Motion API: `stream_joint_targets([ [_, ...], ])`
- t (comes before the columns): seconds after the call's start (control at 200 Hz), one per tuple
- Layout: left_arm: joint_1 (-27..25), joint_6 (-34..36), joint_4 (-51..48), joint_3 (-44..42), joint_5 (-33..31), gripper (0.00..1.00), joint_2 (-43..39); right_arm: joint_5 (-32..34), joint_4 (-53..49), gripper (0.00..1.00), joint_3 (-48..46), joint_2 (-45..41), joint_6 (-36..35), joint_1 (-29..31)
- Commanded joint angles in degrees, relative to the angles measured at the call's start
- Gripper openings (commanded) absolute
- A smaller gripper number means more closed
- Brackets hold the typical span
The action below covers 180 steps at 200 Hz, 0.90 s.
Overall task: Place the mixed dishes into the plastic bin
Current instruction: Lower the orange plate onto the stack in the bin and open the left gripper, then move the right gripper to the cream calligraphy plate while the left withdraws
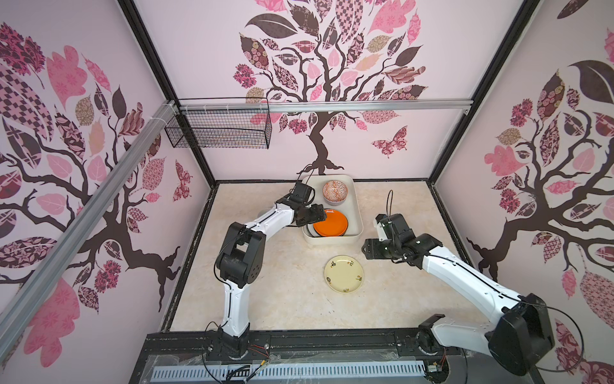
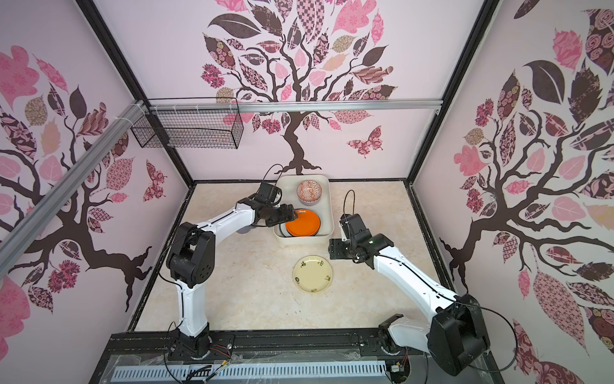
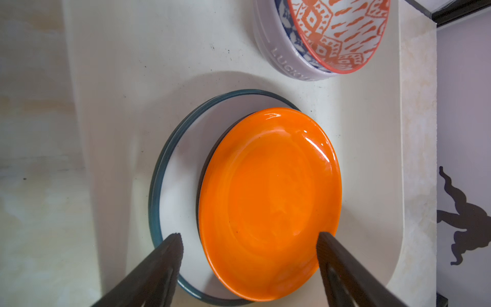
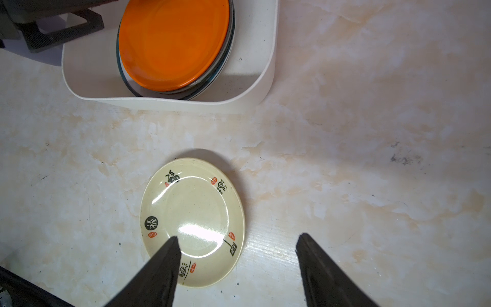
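In both top views the plastic bin [image 1: 357,212] holds the orange-patterned bowl [image 1: 335,191] and, just ahead of the left gripper [image 1: 322,217], the orange plate [image 1: 332,225].

Left wrist view: the fingers are spread wide and grip nothing. That plate lies stacked between their tips.

Right wrist view: the right gripper [image 4: 238,235] is spread and empty, with one fingertip over the cream flowered plate [image 4: 192,218] on the table [image 4: 358,133].

Seemingly only this plate is left.

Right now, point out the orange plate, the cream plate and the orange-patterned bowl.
orange plate [image 3: 268,202]: left wrist view, middle of its glossy face.
cream plate [image 4: 192,212]: right wrist view, middle of its well.
orange-patterned bowl [image 1: 335,191]: in a top view, its patterned inside.
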Motion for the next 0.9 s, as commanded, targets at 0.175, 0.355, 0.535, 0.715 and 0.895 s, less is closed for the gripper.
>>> stream_joint_targets([
  [0.175, -0.8, 1.9, -0.8, -10.0, -2.1, 0.89, -14.5, -3.6, 1.5, 0.71, -3.9, 1.5, 2.7, -0.2],
  [0.355, -4.4, 3.7, -3.6, -19.8, -7.0, 0.94, -27.4, -7.1, 4.6, 0.69, -8.0, 4.5, 5.4, 0.3],
  [0.535, -7.0, 1.2, -5.1, -33.6, -9.9, 0.98, -43.2, -8.5, 9.5, 0.61, -11.8, 7.3, 8.1, 2.5],
  [0.715, -7.5, -1.1, -8.7, -42.1, -13.8, 0.98, -57.4, -10.0, 12.7, 0.50, -13.1, 9.9, 9.8, 3.6],
  [0.895, -7.4, -1.6, -12.0, -45.2, -16.3, 0.98, -63.1, -10.2, 14.5, 0.44, -13.3, 12.9, 10.6, 4.0],
])
